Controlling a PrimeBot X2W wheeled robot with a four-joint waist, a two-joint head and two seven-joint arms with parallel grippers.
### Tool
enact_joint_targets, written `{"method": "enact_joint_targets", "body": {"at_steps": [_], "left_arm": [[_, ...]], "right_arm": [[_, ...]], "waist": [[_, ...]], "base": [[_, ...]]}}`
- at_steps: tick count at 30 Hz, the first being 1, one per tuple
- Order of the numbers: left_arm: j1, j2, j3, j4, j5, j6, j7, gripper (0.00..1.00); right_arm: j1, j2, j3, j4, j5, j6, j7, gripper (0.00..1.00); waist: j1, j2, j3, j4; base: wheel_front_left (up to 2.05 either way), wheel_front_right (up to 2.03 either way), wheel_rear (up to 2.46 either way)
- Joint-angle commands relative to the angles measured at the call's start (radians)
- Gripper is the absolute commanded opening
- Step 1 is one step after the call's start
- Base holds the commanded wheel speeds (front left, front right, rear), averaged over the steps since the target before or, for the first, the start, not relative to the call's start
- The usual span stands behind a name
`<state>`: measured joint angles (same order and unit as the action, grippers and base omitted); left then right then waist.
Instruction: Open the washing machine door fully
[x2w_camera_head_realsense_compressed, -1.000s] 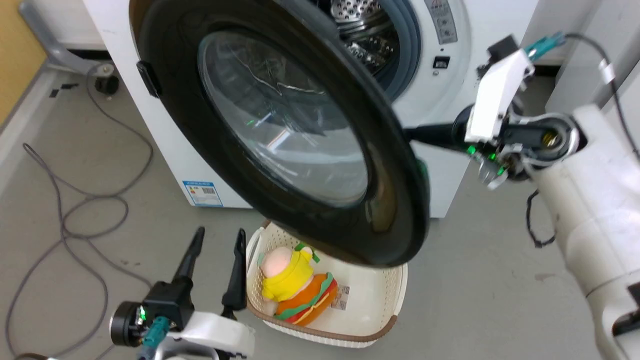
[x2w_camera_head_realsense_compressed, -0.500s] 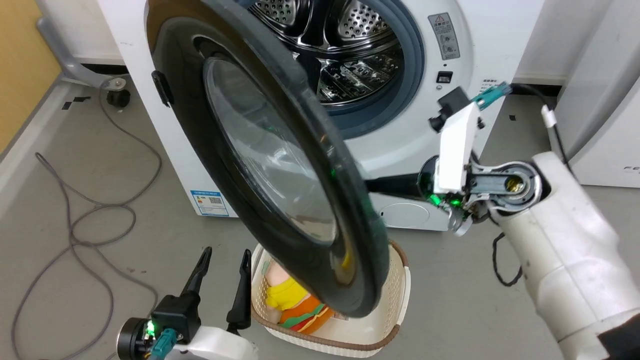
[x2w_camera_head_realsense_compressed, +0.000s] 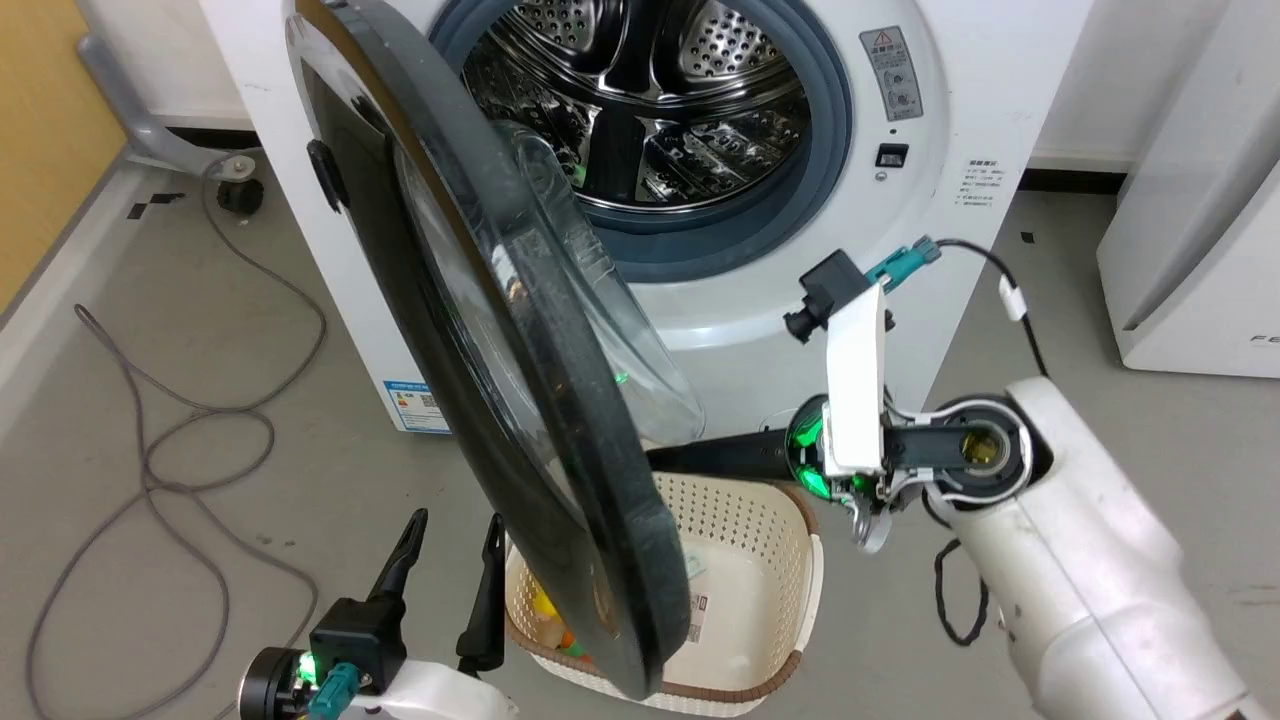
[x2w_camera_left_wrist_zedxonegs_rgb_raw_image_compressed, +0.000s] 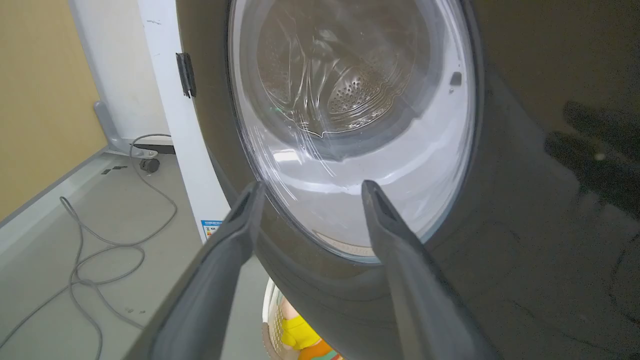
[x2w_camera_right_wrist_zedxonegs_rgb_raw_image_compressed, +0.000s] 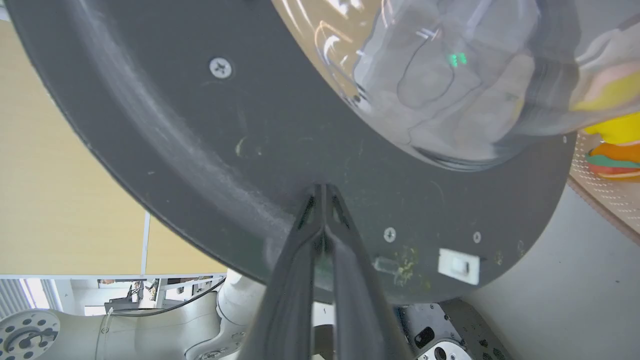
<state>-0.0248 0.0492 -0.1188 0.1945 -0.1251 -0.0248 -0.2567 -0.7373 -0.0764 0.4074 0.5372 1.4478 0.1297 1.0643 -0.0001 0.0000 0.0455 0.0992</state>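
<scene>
The washing machine door (x2w_camera_right_wrist_zedxonegs_rgb_raw_image_compressed: 175, 125), touched just ahead by the right gripper (x2w_camera_right_wrist_zedxonegs_rgb_raw_image_compressed: 324, 190) with fingers pressed together, is best pushed steadily forward without sliding.

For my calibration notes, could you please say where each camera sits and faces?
Head view: from the head, down at the washing machine, its half-open door, left gripper, right gripper.
Left wrist view: from that wrist, along its open fingers at the door's outer face.
Right wrist view: from that wrist, along its shut fingers at the door's grey inner face.
Shared: both wrist views face the door, opposite sides.
</scene>
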Motion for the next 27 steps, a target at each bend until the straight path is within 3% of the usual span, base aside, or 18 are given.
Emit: {"method": "enact_joint_targets", "body": {"at_steps": [1, 5, 9, 10, 12, 13, 14, 23, 27], "left_arm": [[0.004, 0.002, -0.002, 0.003, -0.002, 0.006, -0.005, 1.0], [0.007, 0.002, -0.003, 0.009, -0.003, 0.007, -0.005, 1.0], [0.008, 0.002, -0.006, 0.014, -0.003, 0.008, -0.005, 1.0], [0.008, 0.002, -0.006, 0.015, -0.003, 0.008, -0.005, 1.0], [0.008, 0.002, -0.006, 0.016, -0.004, 0.009, -0.005, 1.0], [0.009, 0.002, -0.006, 0.017, -0.004, 0.01, -0.005, 1.0], [0.01, 0.002, -0.006, 0.016, -0.004, 0.012, -0.005, 1.0], [0.02, 0.012, 0.0, 0.013, 0.003, 0.016, -0.005, 1.0], [0.024, 0.019, 0.002, 0.015, 0.005, 0.016, -0.005, 1.0]], "right_arm": [[0.033, 0.012, 0.003, -0.02, 0.013, 0.001, 0.005, 0.0], [0.073, 0.015, 0.003, -0.061, 0.017, 0.001, -0.007, 0.0], [0.123, 0.016, -0.033, -0.108, 0.004, 0.001, -0.097, 0.0], [0.138, 0.016, -0.045, -0.119, -0.004, 0.001, -0.129, 0.05], [0.178, 0.017, -0.074, -0.14, -0.014, 0.001, -0.197, 0.41], [0.199, 0.015, -0.086, -0.153, -0.023, 0.001, -0.231, 0.88], [0.223, 0.012, -0.097, -0.167, -0.028, 0.001, -0.261, 1.0], [0.434, -0.009, -0.218, -0.247, -0.096, 0.001, -0.551, 1.0], [0.553, -0.018, -0.274, -0.291, -0.18, 0.001, -0.722, 1.0]], "waist": [[0.0001, 0.0, -0.002, 0.001], [0.0001, 0.0, -0.006, 0.001], [0.0001, 0.0, -0.009, 0.001], [0.0001, 0.0, -0.009, 0.0], [0.0001, 0.0, -0.013, -0.001], [0.0001, 0.0, -0.014, -0.003], [0.0001, 0.0, -0.016, -0.005], [0.0001, 0.0, -0.029, -0.032], [0.0001, 0.0, -0.031, -0.041]], "base": [[0.0, 0.0, 0.0], [0.0, 0.0, 0.0], [0.0, 0.0, 0.0], [0.0, 0.0, 0.0], [0.0, 0.0, 0.0], [0.0, 0.0, 0.0], [0.0, 0.0, 0.0], [0.0, 0.0, 0.0], [0.0, 0.0, 0.0]]}}
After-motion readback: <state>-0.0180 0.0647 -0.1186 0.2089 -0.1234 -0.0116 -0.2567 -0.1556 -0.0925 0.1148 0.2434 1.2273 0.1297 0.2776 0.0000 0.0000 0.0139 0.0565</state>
